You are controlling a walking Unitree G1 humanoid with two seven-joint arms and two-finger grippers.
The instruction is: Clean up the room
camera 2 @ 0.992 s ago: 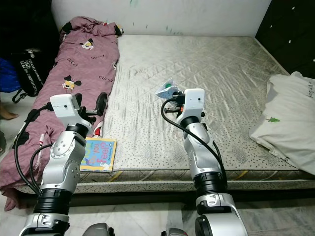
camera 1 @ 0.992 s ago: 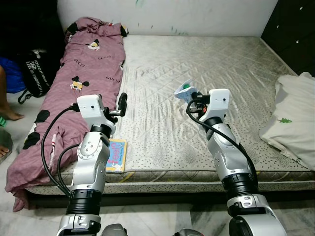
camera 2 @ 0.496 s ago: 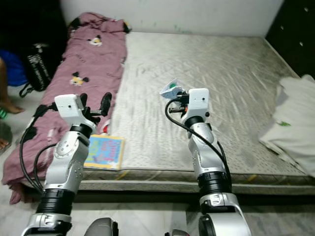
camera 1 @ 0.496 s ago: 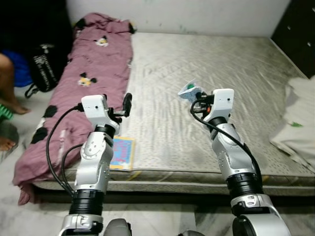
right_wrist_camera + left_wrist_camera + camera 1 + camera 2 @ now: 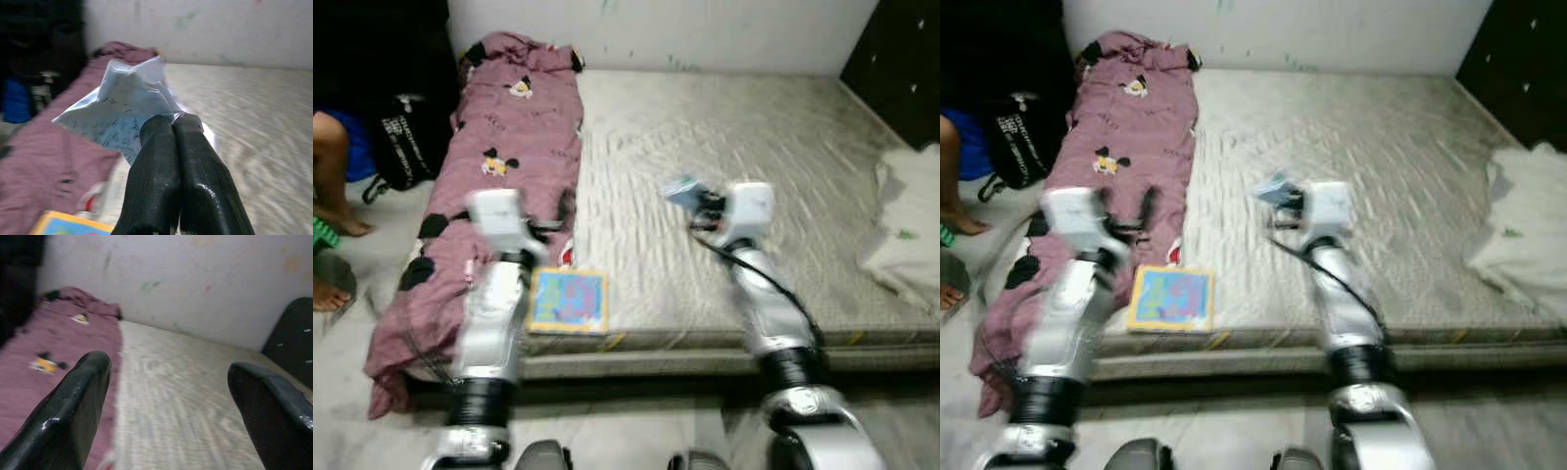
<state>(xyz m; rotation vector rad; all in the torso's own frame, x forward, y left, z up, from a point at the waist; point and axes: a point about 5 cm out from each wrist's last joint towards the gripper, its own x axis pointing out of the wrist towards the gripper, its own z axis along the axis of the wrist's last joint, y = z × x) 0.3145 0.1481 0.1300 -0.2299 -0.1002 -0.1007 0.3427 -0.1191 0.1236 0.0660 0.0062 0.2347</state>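
- The right gripper [image 5: 172, 128] is pinching a crumpled pale plastic wrapper [image 5: 122, 110] between its 2 black fingers, which are pressing flat together with no gap between them.
- The wrapper [image 5: 682, 189] is being held up above the middle of the mattress [image 5: 754, 137], clear of the surface; judged from the task, it is litter being carried off for disposal.
- The left gripper [image 5: 171, 396] is holding nothing; its 2 fingers are standing wide apart, with the far wall [image 5: 195, 279] showing between them. It is hovering over the seam where the maroon blanket [image 5: 499, 137] is meeting the mattress.
- A colourful picture book [image 5: 570, 300] is lying flat at the near edge of the mattress, just beside the blanket and near the left arm; it is probably the next item to clear.
- A black bag [image 5: 406, 147] is sitting on the floor left of the bed; its contents cannot be seen.
- A white pillow [image 5: 906, 220] is resting at the right edge of the mattress.
- A person's legs [image 5: 333, 186] are showing at the far left.
- Both head views are blurring, so fine detail is uncertain.
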